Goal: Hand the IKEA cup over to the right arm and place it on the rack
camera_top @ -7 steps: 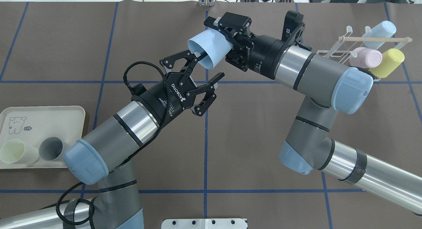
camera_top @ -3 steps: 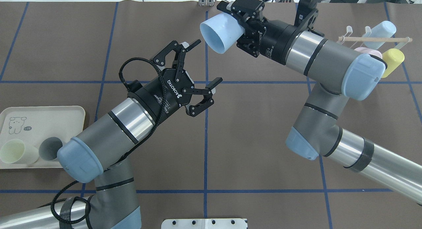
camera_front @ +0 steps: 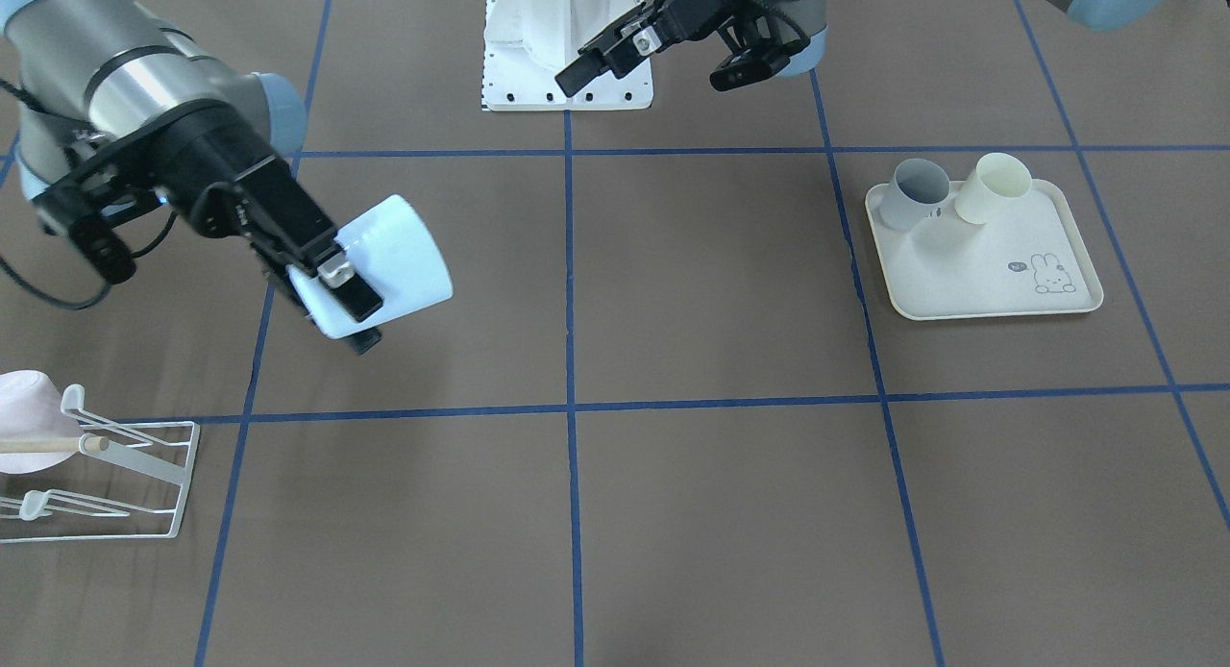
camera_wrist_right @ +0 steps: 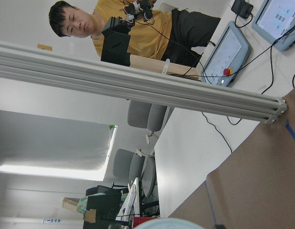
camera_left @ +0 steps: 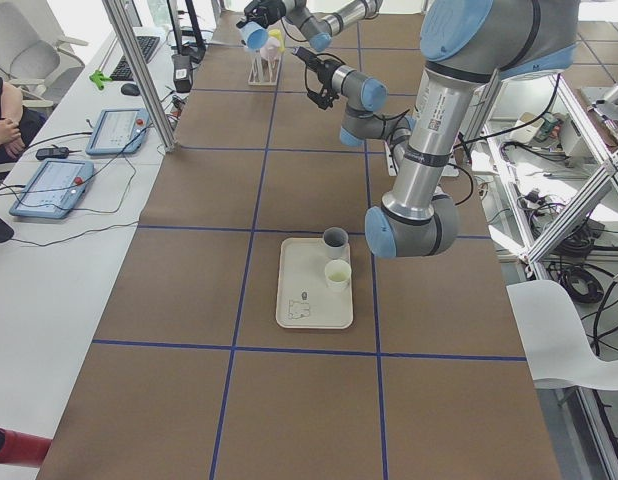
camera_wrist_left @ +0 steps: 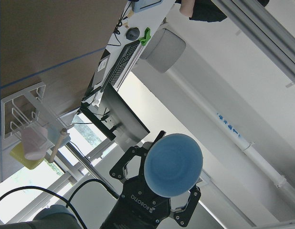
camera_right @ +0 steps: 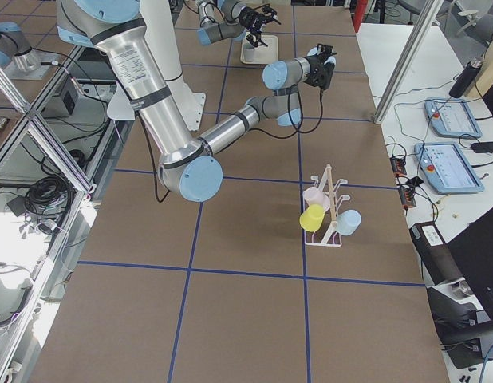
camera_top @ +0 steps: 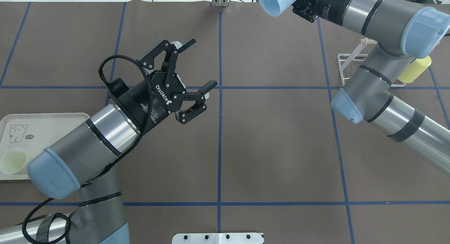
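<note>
The IKEA cup (camera_front: pixel 399 254), light blue, lies on its side in mid-air with my right gripper (camera_front: pixel 354 313) shut on its base end. In the overhead view the IKEA cup (camera_top: pixel 277 1) is at the far top edge, mouth pointing left, right gripper (camera_top: pixel 299 3) behind it. The left wrist view shows the cup's open mouth between the right gripper's fingers. My left gripper (camera_top: pixel 201 63) hangs open and empty over the table's left-centre, well apart from the cup. The white wire rack (camera_front: pixel 125 456) with its wooden dowel stands at the far right, partly hidden under my right arm (camera_top: pixel 379 61).
A pink cup (camera_right: pixel 313 195), a yellow cup (camera_right: pixel 312 217) and a blue cup (camera_right: pixel 348 222) hang on the rack (camera_right: pixel 330 207). The cream tray (camera_front: pixel 990 287) holds a grey cup (camera_front: pixel 913 194) and a cream cup (camera_front: pixel 990 188). A person (camera_wrist_right: pixel 138 33) sits beyond the table's far edge.
My right arm has carried the cup up and to the right, toward the far edge. My left gripper has let go, pulled back left and stays open.
</note>
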Tool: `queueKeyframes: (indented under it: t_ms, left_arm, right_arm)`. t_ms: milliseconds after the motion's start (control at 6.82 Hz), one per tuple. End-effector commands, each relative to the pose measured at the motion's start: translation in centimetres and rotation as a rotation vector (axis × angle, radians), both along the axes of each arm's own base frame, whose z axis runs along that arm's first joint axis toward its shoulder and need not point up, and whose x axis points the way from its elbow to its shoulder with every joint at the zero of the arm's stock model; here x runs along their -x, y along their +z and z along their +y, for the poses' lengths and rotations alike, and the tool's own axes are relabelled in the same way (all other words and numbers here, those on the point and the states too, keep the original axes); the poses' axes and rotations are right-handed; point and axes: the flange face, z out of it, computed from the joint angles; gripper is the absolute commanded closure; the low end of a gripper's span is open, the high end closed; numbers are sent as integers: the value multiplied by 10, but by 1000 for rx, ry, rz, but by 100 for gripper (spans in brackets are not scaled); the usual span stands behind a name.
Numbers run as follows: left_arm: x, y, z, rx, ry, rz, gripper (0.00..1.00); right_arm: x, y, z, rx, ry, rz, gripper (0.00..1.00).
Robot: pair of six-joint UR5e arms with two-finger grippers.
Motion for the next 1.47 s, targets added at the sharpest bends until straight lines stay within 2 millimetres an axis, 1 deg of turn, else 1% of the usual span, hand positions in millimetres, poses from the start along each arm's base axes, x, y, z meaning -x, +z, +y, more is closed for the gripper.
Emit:
queueKeyframes:
  t_ms: [0,147,293,440,586,733,880,1026,1173,1319]
  left_arm:
    - [25,2,8,-74,-90,-293,0]
    - [29,-7,11,-64,-89,-374,0]
    - [33,2,12,-50,-85,-422,0]
    - [43,18,17,-89,-89,-547,0]
    - [49,28,24,-118,-41,-674,0]
    - [54,36,22,-138,-34,-744,0]
    - [65,48,23,-141,-40,-779,0]
    - [75,58,27,-142,-36,-801,0]
    - [73,61,28,-147,-19,-810,0]
    - [72,64,28,-146,-16,-815,0]
  right_arm:
    - [-64,56,-45,-31,71,228,100]
    - [-79,78,-55,-27,105,367,100]
    - [-98,97,-68,-29,140,547,100]
    - [-118,125,-73,-42,163,709,100]
    - [-130,149,-80,-41,211,899,100]
    - [-137,178,-83,-73,245,1109,100]
    - [-142,215,-89,-50,275,1228,100]
    - [-143,225,-94,-31,300,1254,100]
    - [-147,242,-89,-55,314,1270,100]
    - [-140,274,-82,-104,342,1301,100]
